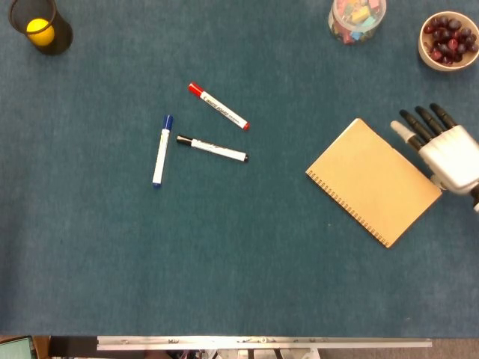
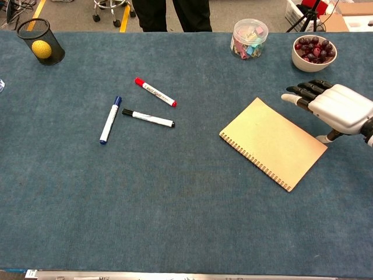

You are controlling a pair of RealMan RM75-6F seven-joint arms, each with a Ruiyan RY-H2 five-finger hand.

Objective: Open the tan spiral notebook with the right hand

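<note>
Notebook (image 1: 373, 182) lies closed, spiral on its near-left edge; right hand (image 1: 441, 149) rests released beside the far-right edge, placed to lift the cover

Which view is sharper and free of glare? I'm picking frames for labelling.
Both views are evenly lit and glare-free. Head view: tan spiral notebook and right hand crisp, shadows faint. Chest view: right hand equally sharp, with a soft shadow under it; only the floor beyond the table looks softer.

Both views are evenly and softly lit from above, with only faint, short shadows beside the markers (image 1: 218, 105) and notebook (image 2: 273, 143). The head view looks slightly darker and grainier. Focus is sharp; the white hand (image 2: 333, 109) shows mild glare.
</note>
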